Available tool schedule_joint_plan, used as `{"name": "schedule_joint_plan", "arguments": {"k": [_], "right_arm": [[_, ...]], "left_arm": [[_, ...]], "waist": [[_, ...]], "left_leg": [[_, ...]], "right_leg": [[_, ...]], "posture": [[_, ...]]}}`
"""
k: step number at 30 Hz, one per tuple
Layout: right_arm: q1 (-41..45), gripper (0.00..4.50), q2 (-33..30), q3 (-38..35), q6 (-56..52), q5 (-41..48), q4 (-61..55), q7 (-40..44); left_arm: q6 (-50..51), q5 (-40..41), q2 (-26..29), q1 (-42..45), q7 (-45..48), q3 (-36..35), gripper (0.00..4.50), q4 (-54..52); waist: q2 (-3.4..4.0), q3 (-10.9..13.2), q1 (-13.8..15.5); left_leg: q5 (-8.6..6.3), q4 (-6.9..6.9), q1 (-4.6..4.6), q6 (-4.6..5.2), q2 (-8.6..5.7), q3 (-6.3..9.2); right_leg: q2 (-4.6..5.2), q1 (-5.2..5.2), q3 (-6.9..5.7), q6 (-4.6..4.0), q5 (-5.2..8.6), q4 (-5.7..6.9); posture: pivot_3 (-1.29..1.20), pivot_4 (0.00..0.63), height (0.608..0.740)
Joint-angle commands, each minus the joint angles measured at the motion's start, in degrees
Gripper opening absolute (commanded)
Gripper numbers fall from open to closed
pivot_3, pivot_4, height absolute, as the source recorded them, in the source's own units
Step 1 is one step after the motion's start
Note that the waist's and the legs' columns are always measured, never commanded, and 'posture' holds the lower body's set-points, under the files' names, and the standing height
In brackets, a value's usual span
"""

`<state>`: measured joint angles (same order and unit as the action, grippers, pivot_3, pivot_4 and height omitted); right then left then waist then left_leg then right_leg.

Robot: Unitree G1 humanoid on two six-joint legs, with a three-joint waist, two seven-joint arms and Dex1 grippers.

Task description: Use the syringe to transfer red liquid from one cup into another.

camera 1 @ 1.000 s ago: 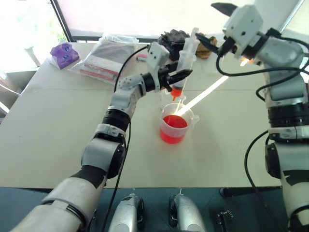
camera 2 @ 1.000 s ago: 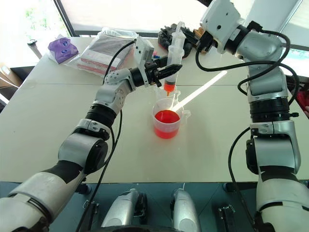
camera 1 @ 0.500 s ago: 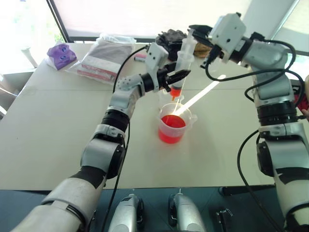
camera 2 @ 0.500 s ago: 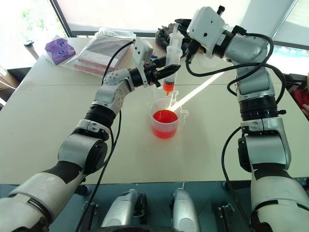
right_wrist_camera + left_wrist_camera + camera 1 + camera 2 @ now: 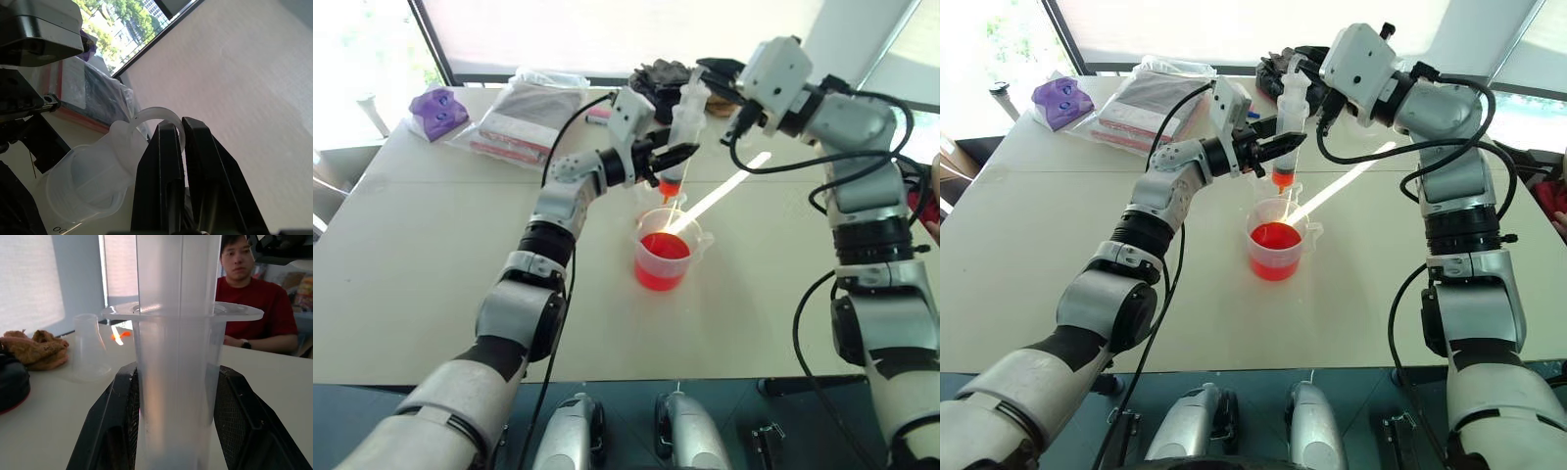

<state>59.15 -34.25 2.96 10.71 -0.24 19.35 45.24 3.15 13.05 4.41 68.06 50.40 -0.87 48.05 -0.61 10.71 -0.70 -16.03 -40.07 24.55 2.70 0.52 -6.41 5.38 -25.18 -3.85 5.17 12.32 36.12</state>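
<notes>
Far left: a purple packet (image 5: pixel 440 110) and a clear bag of flat packs (image 5: pixel 524 117) lie at the desk's (image 5: pixel 431 245) 10 to 11 o'clock edge, well apart from the work.
Left hand: the left hand (image 5: pixel 671 157) is clamped across the barrel of the syringe (image 5: pixel 683 122), a black finger (image 5: pixel 112 431) pressed to each side below the flange, holding it upright.
Syringe: it hangs at 12 o'clock of the handled beaker (image 5: pixel 666 259), with its orange tip (image 5: pixel 672 186) above the rim and out of the liquid.
Red liquid: the red liquid (image 5: pixel 664 250) fills the lower part of the handled beaker, near mid-desk.
Right hand: the right hand (image 5: pixel 720 76) sits at 1 o'clock of the syringe's top, with its fingers (image 5: pixel 166 161) drawn together at the plunger's ring (image 5: pixel 146 115). Whether they nip the ring's edge or only lie across it I cannot tell.
Just changed: a second ago this hand stood off to the right with its fingers apart. It has since swung in to the plunger and closed, while the left hand and syringe have held still.
Meaning: judged from that, the plunger is about to be worked. No liquid has reached the second cup.
Behind: a frosted cup (image 5: pixel 88 347) stands on the desk, and a person in a red shirt (image 5: pixel 254 298) sits at the far side.
Writing: no brand or label is legible.
</notes>
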Motion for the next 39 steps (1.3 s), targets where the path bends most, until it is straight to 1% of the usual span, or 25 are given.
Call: {"name": "schedule_joint_plan", "arguments": {"k": [1, 9, 17, 25, 34, 39], "right_arm": [[-3.7, 0.08, 2.0, 2.5, -1.2, 1.0, -4.3, 1.9], [-6.0, 0.08, 3.7, 2.4, -3.0, 0.2, -5.5, 0.7], [-5.3, 0.08, 3.7, 1.4, -4.3, 0.8, -5.9, -0.3], [-4.7, 0.08, 3.4, 0.2, -6.0, 1.7, -7.2, -0.7], [-4.4, 0.08, 3.1, -0.2, -5.3, 1.2, -6.0, -1.5], [-3.5, 0.08, 1.8, -1.0, -4.6, 0.7, -4.9, -2.3]], "left_arm": [[-1.7, 2.2, 0.6, 5.3, -3.1, -3.4, 1.62, -3.3], [-1.4, 2.6, 1.2, 6.5, -3.3, -3.8, 1.62, -3.3], [0.4, 3.1, 2.4, 6.2, -2.9, -4.1, 1.62, -4.6], [8.1, 5.3, 4.8, 4.6, -1.2, -4.0, 1.62, -12.1], [13.9, 6.1, 4.9, 0.1, -1.0, -2.7, 1.62, -19.9], [16.4, 6.0, 5.3, -1.4, -0.9, -2.3, 1.62, -23.3]], "waist": [[0.0, 0.0, 0.0], [0.0, 0.0, 0.0], [0.0, 0.0, -0.1], [0.04, 0.0, 0.1], [0.03, 0.0, -0.1], [0.03, 0.0, 0.0]], "left_leg": [[0.0, 0.0, 0.0, 0.0, 0.0, 0.0], [0.0, 0.0, 0.0, 0.0, 0.0, 0.0], [0.0, 0.0, -0.01, 0.0, 0.0, 0.0], [0.02, 0.02, 0.0, -0.03, 0.01, 0.01], [0.03, 0.01, -0.01, -0.05, 0.0, 0.01], [0.03, 0.01, -0.01, -0.06, 0.0, 0.01]], "right_leg": [[0.0, 0.0, 0.0, 0.0, 0.0, 0.0], [0.0, 0.0, 0.0, 0.0, 0.0, 0.0], [0.0, 0.0, 0.0, 0.0, 0.0, 0.0], [0.0, -0.02, 0.0, 0.0, 0.0, 0.03], [-0.01, 0.0, 0.0, 0.0, 0.0, 0.02], [-0.01, 0.0, 0.0, 0.0, 0.0, 0.02]], "posture": [[0.0, 0.15, 0.74], [0.0, 0.15, 0.74], [0.0, 0.15, 0.74], [0.0, 0.15, 0.74], [0.0, 0.15, 0.74], [0.0, 0.15, 0.74]]}}
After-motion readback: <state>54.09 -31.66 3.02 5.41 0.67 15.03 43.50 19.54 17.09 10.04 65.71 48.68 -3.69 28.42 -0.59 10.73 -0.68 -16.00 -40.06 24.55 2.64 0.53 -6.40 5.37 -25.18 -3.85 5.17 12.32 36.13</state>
